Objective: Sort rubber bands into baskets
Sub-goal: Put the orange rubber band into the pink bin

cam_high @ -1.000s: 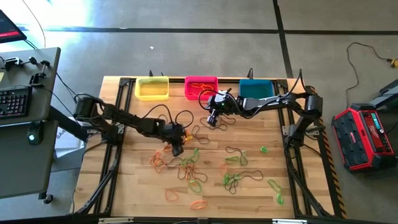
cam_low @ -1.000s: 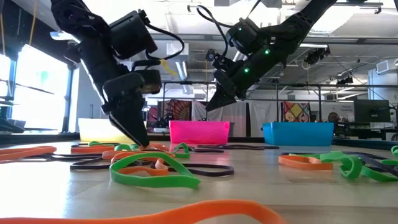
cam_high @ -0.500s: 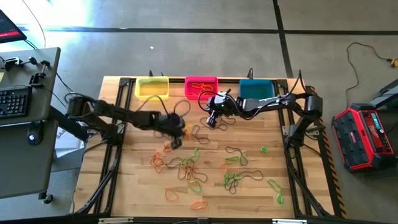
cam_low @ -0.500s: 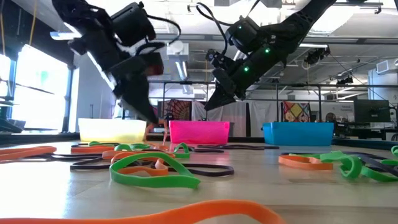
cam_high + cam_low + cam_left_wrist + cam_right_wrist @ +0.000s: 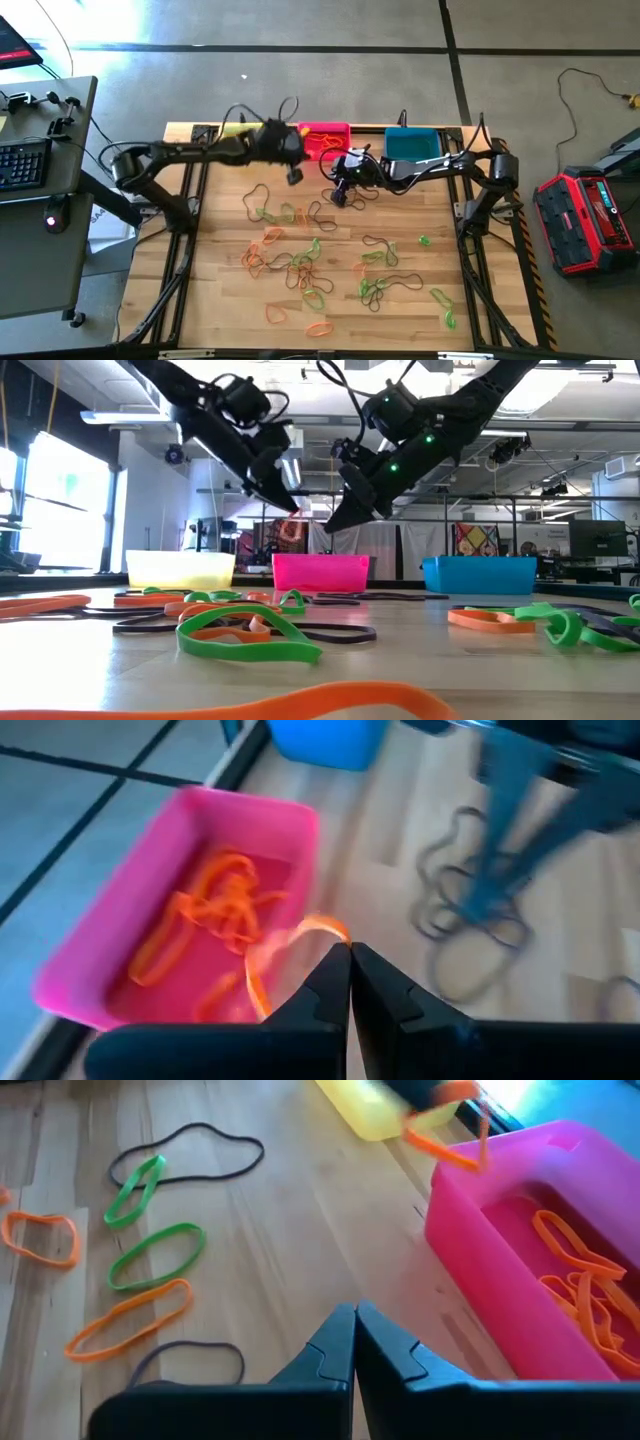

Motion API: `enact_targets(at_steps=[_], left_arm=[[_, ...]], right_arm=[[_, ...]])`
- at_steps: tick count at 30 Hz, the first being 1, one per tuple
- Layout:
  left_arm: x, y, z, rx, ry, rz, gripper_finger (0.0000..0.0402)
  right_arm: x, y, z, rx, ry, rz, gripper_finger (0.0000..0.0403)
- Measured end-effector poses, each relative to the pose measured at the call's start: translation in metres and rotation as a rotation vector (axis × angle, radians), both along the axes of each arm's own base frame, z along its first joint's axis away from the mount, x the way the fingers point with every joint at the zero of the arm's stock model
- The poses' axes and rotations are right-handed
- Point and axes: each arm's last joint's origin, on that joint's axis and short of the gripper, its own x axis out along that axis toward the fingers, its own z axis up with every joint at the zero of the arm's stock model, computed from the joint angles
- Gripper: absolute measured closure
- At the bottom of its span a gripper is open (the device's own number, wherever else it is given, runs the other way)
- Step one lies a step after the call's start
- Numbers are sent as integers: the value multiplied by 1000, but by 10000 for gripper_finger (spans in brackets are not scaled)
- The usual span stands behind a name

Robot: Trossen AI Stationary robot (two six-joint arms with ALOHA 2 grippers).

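lying scattered across the tabletop [image 5: 215,300]: green, orange and dark rubber bands [image 5: 300,262]; sitting along the far edge: yellow, pink, teal baskets [image 5: 324,139], orange bands filling the pink one.

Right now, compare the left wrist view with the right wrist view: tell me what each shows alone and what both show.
Left wrist only: the teal basket and the shut left gripper holding an orange band near the pink basket.

Right wrist only: the yellow basket, the shut right gripper, and green bands on the table.

Both: the pink basket with orange bands inside.
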Motion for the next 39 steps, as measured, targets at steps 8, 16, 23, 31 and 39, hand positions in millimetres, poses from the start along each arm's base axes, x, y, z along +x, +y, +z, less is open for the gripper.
enact_targets(at_steps=[8, 16, 23, 31, 39], left_arm=[[16, 63, -14, -4, 15, -48, 401], [33, 91, -36, -28, 83, -75, 399], [30, 94, -42, -57, 99, -51, 351], [31, 95, -40, -73, 70, -37, 296], [17, 78, -50, -53, -66, -27, 302]], right_arm=[[1, -3, 3, -17, -35, -10, 403], [-2, -16, 4, -33, -35, -73, 403], [-4, -23, 3, -32, -35, -92, 403], [-5, -25, 3, -37, -31, -93, 403], [-5, -24, 3, -40, -25, -82, 403]])
